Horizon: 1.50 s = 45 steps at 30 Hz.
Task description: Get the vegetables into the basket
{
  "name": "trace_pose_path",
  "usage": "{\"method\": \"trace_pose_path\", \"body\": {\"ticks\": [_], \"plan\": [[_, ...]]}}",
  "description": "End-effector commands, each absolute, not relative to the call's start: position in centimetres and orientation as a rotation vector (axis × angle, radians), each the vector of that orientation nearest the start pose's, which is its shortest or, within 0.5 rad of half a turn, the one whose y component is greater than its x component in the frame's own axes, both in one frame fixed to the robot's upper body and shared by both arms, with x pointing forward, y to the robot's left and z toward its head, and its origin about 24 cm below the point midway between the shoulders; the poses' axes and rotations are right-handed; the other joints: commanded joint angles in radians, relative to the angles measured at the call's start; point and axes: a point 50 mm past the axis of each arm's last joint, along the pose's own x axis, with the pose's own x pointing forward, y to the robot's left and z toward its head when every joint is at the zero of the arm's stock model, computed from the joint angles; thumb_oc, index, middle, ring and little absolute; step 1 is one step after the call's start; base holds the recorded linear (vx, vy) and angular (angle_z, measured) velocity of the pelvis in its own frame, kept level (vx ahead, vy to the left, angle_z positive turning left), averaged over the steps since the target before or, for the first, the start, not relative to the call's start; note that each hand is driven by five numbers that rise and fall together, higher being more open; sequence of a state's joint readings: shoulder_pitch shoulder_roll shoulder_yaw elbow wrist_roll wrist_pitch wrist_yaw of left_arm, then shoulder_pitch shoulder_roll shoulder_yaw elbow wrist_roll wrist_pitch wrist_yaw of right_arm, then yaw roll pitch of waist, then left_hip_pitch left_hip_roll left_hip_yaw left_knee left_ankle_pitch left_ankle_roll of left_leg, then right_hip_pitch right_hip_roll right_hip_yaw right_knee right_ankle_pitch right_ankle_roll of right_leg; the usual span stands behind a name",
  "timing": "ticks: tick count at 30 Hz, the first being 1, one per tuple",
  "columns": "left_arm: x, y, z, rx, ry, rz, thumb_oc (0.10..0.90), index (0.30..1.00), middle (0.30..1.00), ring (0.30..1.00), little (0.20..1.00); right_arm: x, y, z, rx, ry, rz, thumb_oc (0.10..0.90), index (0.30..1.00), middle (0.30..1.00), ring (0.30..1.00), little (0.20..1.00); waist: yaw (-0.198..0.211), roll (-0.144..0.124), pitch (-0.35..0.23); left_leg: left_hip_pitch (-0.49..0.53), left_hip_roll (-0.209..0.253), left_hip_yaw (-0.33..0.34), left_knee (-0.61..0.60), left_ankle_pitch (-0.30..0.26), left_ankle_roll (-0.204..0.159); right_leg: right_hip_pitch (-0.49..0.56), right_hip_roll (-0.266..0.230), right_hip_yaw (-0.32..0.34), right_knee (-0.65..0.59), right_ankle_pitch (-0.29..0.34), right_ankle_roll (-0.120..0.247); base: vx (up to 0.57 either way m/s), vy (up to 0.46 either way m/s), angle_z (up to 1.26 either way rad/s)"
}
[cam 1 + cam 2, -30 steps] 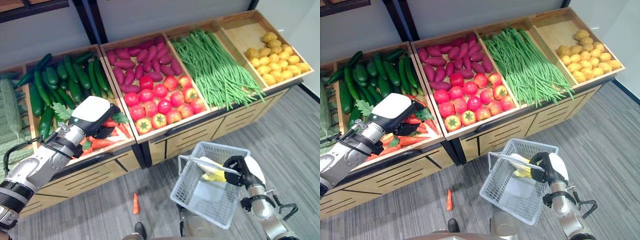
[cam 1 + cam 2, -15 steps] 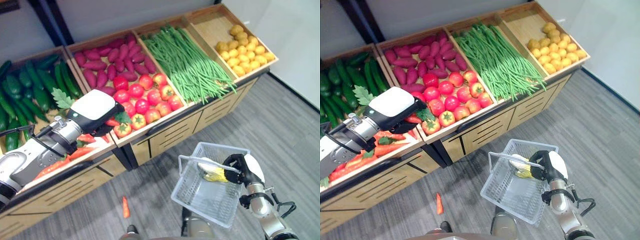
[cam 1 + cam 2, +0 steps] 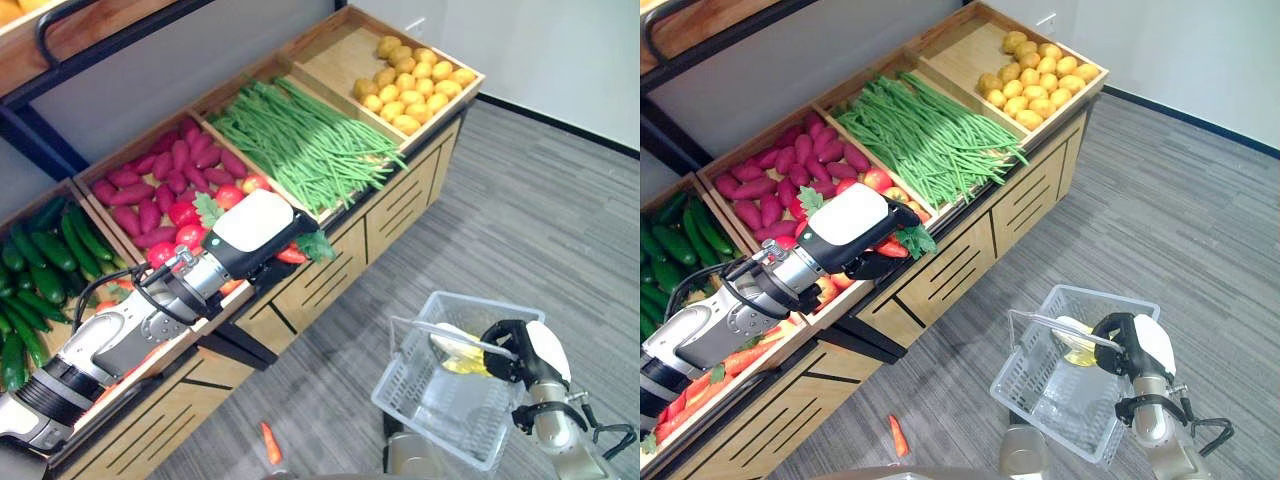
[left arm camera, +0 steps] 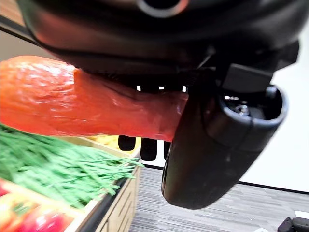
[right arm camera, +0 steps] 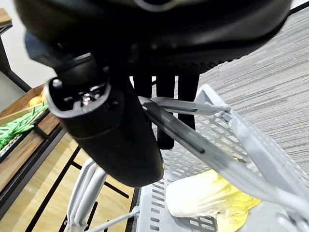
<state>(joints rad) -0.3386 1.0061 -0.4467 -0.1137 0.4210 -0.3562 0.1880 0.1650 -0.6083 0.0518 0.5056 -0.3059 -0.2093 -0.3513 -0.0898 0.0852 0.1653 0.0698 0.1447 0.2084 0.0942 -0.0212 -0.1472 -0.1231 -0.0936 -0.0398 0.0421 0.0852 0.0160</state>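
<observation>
**Carrot in hand, basket waiting**

While the left hand [image 3: 262,228] hangs over the front edge of the produce stand, its dark fingers and thumb are curled tight round a carrot [image 4: 82,107], which the left wrist view shows lying crosswise in the palm with its orange body sticking out to one side. From the head views the red-orange tip and a sprig of green leaves [image 3: 316,246] poke out beyond the hand's white back. It looks a stiff, light thing with a smooth, slightly glossy skin, so I would guess it could slide lengthwise if the grip eased; holding it across the thick middle, as now, seems the safest place, not the tapering tip or the floppy leaves.

Out to the right, the right hand [image 3: 1127,345] has its fingers wrapped round the handle [image 5: 203,150] of a grey plastic basket [image 3: 410,398], which hangs tilted, well apart from the carrot. Something pale yellow and leafy [image 5: 207,198] already lies inside.

Behind the left hand sit the wooden bins: tomatoes [image 3: 877,180], purple sweet potatoes [image 3: 150,185], green beans [image 3: 295,140], cucumbers [image 3: 30,270], potatoes [image 3: 410,85]. Another small carrot [image 3: 270,445] lies on the grey floor [image 3: 560,220] below the stand.
</observation>
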Motion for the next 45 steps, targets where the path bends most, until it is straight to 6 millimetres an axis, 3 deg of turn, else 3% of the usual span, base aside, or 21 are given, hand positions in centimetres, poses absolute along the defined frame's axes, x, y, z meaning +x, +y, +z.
{"method": "trace_pose_path", "body": {"ticks": [1, 2, 3, 8, 12, 16, 18, 20, 21, 23, 25, 29, 32, 33, 37, 45], "plan": [[26.6, 19.6, 19.7, 1.303, -0.829, -0.27, 0.4, 0.3, 0.3, 0.3, 0.3, 21.9, -30.1, 1.8, -0.953, 0.037, -0.245, 0.4, 0.3, 0.3, 0.3, 0.3, 0.04, -0.061, -0.031, -0.126, -0.065, -0.256, -0.089, 0.076, 0.045, 0.084, -0.014, 0.005, -0.046, -0.042, 0.106, 0.07, 0.01, -0.27], [26.6, 19.7, 19.7, 1.305, -0.827, -0.267, 0.4, 0.3, 0.3, 0.3, 0.3, 22.0, -30.0, 1.8, -0.953, 0.035, -0.242, 0.4, 0.3, 0.3, 0.3, 0.3, 0.04, -0.062, -0.032, -0.125, -0.065, -0.253, -0.092, 0.076, 0.045, 0.082, -0.013, 0.008, -0.046, -0.042, 0.106, 0.06, 0.068, -1.22], [26.2, 20.1, 20.0, 1.323, -0.83, -0.25, 0.4, 0.3, 0.3, 0.3, 0.3, 22.4, -29.7, 1.8, -0.958, 0.031, -0.219, 0.4, 0.3, 0.3, 0.3, 0.3, 0.051, -0.06, -0.032, -0.146, -0.074, -0.297, -0.109, 0.093, 0.044, 0.077, -0.01, 0.039, -0.046, -0.036, 0.111, 0.04, 0.084, -1.33], [25.7, 19.8, 20.2, 1.297, -0.851, -0.279, 0.4, 0.3, 0.3, 0.3, 0.3, 22.0, -29.5, 1.4, -0.953, 0.054, -0.2, 0.4, 0.3, 0.3, 0.3, 0.3, 0.026, -0.056, -0.046, -0.086, -0.089, -0.229, -0.144, 0.067, 0.071, 0.083, -0.03, 0.075, -0.053, -0.029, 0.13, 0.06, 0.196, -0.76], [25.4, 20.3, 20.5, 1.341, -0.841, -0.289, 0.4, 0.3, 0.3, 0.3, 0.3, 21.9, -28.6, 0.5, -0.903, 0.083, -0.193, 0.4, 0.3, 0.3, 0.3, 0.3, 0.026, -0.078, -0.056, -0.038, -0.115, -0.136, -0.148, 0.029, 0.103, 0.054, -0.057, 0.147, -0.051, 0.011, 0.169, 0.0, 0.235, -0.61], [25.4, 20.4, 20.7, 1.35, -0.845, -0.292, 0.4, 0.3, 0.3, 0.3, 0.3, 21.6, -28.4, 0.1, -0.893, 0.099, -0.191, 0.4, 0.3, 0.3, 0.3, 0.3, 0.024, -0.091, -0.055, -0.026, -0.129, -0.109, -0.146, 0.015, 0.114, 0.039, -0.068, 0.174, -0.051, 0.03, 0.186, -0.04, 0.14, -0.41], [25.3, 20.4, 20.8, 1.353, -0.855, -0.292, 0.4, 0.3, 0.3, 0.3, 0.3, 21.6, -28.4, -0.1, -0.899, 0.106, -0.2, 0.4, 0.3, 0.3, 0.3, 0.3, 0.01, -0.106, -0.042, -0.021, -0.146, -0.072, -0.141, 0.001, 0.126, 0.0, -0.08, 0.203, -0.055, 0.094, 0.215, -0.15, 0.189, -0.27], [25.3, 20.5, 21.0, 1.361, -0.862, -0.287, 0.4, 0.3, 0.3, 0.3, 0.3, 21.7, -28.3, -0.1, -0.899, 0.101, -0.201, 0.4, 0.3, 0.3, 0.3, 0.3, 0.012, -0.11, -0.037, -0.027, -0.145, -0.05, -0.136, 0.002, 0.128, -0.022, -0.081, 0.216, -0.057, 0.117, 0.226, -0.12, 0.063, -0.4], [25.3, 20.6, 21.0, 1.37, -0.86, -0.284, 0.4, 0.3, 0.3, 0.3, 0.3, 21.8, -28.2, -0.1, -0.898, 0.097, -0.202, 0.4, 0.3, 0.3, 0.3, 0.3, 0.016, -0.113, -0.031, -0.033, -0.141, -0.032, -0.134, 0.005, 0.131, -0.038, -0.083, 0.203, -0.048, 0.125, 0.226, -0.15, 0.035, -0.49], [25.4, 21.0, 21.1, 1.38, -0.847, -0.266, 0.4, 0.3, 0.3, 0.3, 0.3, 22.1, -27.8, -0.2, -0.889, 0.093, -0.203, 0.4, 0.3, 0.3, 0.3, 0.3, 0.044, -0.1, -0.022, -0.05, -0.117, 0.0, -0.122, 0.008, 0.136, -0.025, -0.101, 0.078, 0.041, 0.055, 0.197, -0.2, 0.028, -0.59], [25.3, 21.2, 21.3, 1.386, -0.846, -0.253, 0.4, 0.3, 0.3, 0.3, 0.3, 22.1, -27.9, -0.2, -0.893, 0.092, -0.204, 0.4, 0.3, 0.3, 0.3, 0.3, 0.061, -0.091, -0.026, -0.064, -0.103, 0.018, -0.115, 0.016, 0.139, 0.006, -0.12, -0.005, 0.103, 0.008, 0.179, -0.14, 0.018, -0.82], [25.1, 21.6, 21.3, 1.394, -0.829, -0.235, 0.4, 0.3, 0.3, 0.3, 0.3, 22.1, -27.7, -0.1, -0.904, 0.088, -0.194, 0.4, 0.3, 0.3, 0.3, 0.3, 0.081, -0.093, -0.044, -0.069, -0.095, 0.056, -0.128, 0.03, 0.136, 0.048, -0.138, -0.068, 0.122, -0.009, 0.173, -0.08, -0.01, -0.47], [25.0, 21.9, 21.1, 1.395, -0.808, -0.235, 0.4, 0.3, 0.3, 0.3, 0.3, 22.2, -27.6, 0.0, -0.913, 0.084, -0.191, 0.4, 0.3, 0.3, 0.3, 0.3, 0.099, -0.105, -0.06, -0.057, -0.091, 0.097, -0.138, 0.032, 0.126, 0.078, -0.157, -0.139, 0.072, 0.005, 0.185, 0.01, -0.099, -0.48], [25.0, 22.0, 20.8, 1.378, -0.796, -0.227, 0.4, 0.3, 0.3, 0.3, 0.3, 22.0, -27.5, -0.3, -0.91, 0.094, -0.189, 0.4, 0.3, 0.3, 0.3, 0.3, 0.096, -0.111, -0.068, -0.051, -0.083, 0.119, -0.14, 0.039, 0.118, 0.092, -0.141, -0.157, 0.026, -0.003, 0.187, 0.03, -0.176, -0.44], [25.1, 21.7, 20.5, 1.339, -0.793, -0.227, 0.4, 0.3, 0.3, 0.3, 0.3, 21.5, -27.7, -0.5, -0.906, 0.109, -0.192, 0.4, 0.3, 0.3, 0.3, 0.3, 0.083, -0.108, -0.072, -0.051, -0.06, 0.132, -0.152, 0.068, 0.097, 0.101, -0.107, -0.145, -0.027, -0.014, 0.174, 0.01, -0.174, -0.35], [25.9, 19.6, 19.9, 1.214, -0.825, -0.263, 0.4, 0.3, 0.3, 0.3, 0.3, 21.0, -29.6, 0.7, -0.961, 0.087, -0.247, 0.4, 0.3, 0.3, 0.3, 0.3, 0.034, -0.064, -0.052, -0.05, 0.006, 0.119, -0.12, 0.115, 0.034, 0.143, -0.032, -0.132, -0.087, -0.042, 0.131, 0.0, -0.188, -0.2]]}}
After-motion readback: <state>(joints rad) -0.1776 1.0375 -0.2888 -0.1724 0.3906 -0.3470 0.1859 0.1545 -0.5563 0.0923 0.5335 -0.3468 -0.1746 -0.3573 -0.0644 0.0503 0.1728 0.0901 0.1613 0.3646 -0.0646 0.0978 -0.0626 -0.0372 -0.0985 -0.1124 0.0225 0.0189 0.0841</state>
